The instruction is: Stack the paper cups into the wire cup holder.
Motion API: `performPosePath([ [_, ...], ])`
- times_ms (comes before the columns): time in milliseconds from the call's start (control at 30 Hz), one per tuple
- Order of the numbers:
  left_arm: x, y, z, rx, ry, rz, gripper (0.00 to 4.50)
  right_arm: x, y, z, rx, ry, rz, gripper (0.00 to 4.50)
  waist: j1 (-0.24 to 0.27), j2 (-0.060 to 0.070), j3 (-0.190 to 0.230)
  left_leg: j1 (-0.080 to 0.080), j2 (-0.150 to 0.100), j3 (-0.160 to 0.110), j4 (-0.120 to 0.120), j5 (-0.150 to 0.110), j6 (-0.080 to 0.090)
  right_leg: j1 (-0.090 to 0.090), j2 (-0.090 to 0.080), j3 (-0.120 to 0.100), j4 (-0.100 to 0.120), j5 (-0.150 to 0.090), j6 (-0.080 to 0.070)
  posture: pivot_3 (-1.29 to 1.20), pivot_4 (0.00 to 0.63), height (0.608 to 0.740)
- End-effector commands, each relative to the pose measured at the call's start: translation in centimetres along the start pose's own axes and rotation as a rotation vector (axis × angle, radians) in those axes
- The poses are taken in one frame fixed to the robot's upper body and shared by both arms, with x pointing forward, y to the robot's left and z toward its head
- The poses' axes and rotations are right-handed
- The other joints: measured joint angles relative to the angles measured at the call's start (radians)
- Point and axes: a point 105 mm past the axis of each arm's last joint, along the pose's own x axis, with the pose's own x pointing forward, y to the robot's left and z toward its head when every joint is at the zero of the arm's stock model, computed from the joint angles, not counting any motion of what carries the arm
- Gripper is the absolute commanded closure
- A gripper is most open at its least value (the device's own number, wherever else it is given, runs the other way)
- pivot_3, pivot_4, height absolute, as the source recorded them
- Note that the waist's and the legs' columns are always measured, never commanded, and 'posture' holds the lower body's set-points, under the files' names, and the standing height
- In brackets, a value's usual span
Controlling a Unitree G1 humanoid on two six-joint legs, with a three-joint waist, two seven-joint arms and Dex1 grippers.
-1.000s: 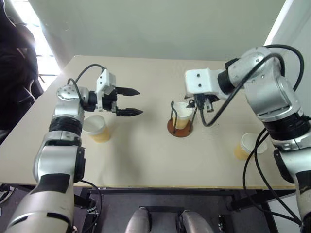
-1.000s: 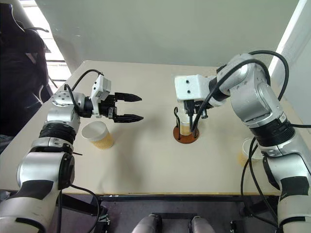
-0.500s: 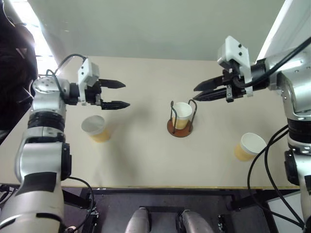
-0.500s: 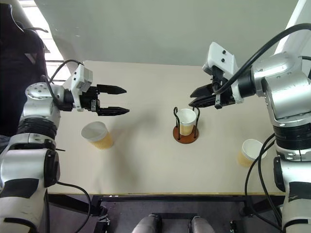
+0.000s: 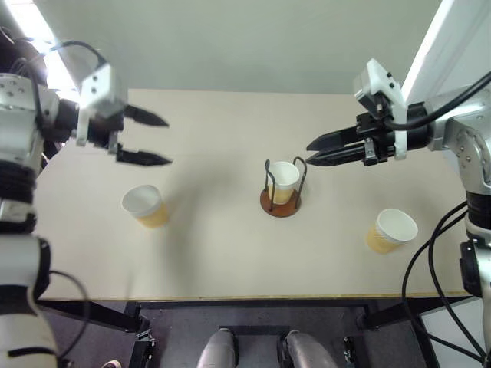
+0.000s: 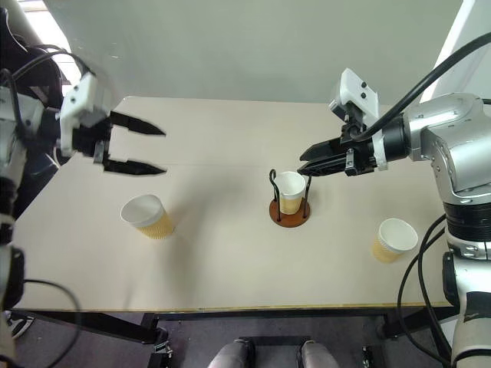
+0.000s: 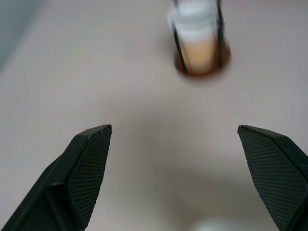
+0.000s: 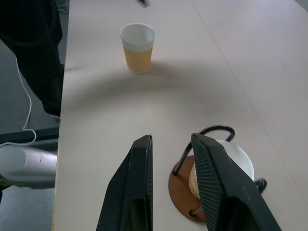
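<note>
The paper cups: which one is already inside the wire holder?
The middle cup, between the holder's wire loops. The other two stand on the bare table.

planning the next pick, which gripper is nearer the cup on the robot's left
Left. The left gripper hovers just behind that cup; the right gripper is far across, above the wire cup holder.

You have bright, even light across the desk [image 5: 230,253], with a blown-out white patch of daylight at the upper left corner of both head views and a pale glare strip at the upper right. Shadows are soft: a faint smudge beside each of the paper cups [image 5: 146,207] and under the wire cup holder [image 5: 280,201]. Your left wrist view is blurred, the holder smeared, while the black fingers [image 7: 89,163] stay sharp. Your right wrist view is crisp throughout.
</note>
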Motion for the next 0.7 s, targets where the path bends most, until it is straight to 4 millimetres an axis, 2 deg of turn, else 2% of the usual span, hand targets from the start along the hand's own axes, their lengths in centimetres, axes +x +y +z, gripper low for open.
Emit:
performPosePath([
  [33,-1.0,-2.2,-0.1,0.064,0.076,-0.095,0.0,-0.3,0.3,0.8,-0.048,-0.019,0.018,3.29,-0.001,0.0,0.0,0.0,0.0,0.0,0.0,0.0,0.0,-0.001,0.001,-0.001,0.001,0.0,-0.001,0.0,0.15,0.74],
  [333,-0.8,-4.6,-1.4,0.02,0.162,-0.184,0.0,-0.1,0.8,0.8,-0.084,-0.064,0.075,3.29,0.004,0.0,0.0,0.0,0.001,-0.002,0.001,0.0,0.0,0.0,0.001,-0.002,0.002,0.002,-0.008,0.0,0.15,0.74],
  [467,-0.9,-4.5,-2.0,0.041,0.234,-0.185,0.0,-0.2,0.8,0.7,-0.076,-0.061,0.077,3.29,0.003,0.0,0.0,0.0,0.001,-0.002,0.001,0.0,0.0,-0.001,0.001,-0.002,0.002,0.003,-0.009,0.0,0.15,0.74],
  [567,-1.2,-3.9,-3.3,0.075,0.332,-0.172,0.0,-0.3,0.8,0.8,-0.072,-0.059,0.076,3.29,0.002,0.0,0.0,0.0,0.001,-0.002,0.0,0.0,-0.001,-0.002,0.001,-0.002,0.002,0.002,-0.009,0.0,0.15,0.74],
  [700,-1.3,-3.9,-4.4,0.078,0.367,-0.172,0.0,-0.4,0.8,0.7,-0.067,-0.054,0.075,3.29,0.002,0.0,0.0,0.0,0.001,-0.002,-0.001,0.0,-0.001,-0.002,0.001,-0.002,0.003,0.002,-0.01,0.0,0.15,0.74],
])
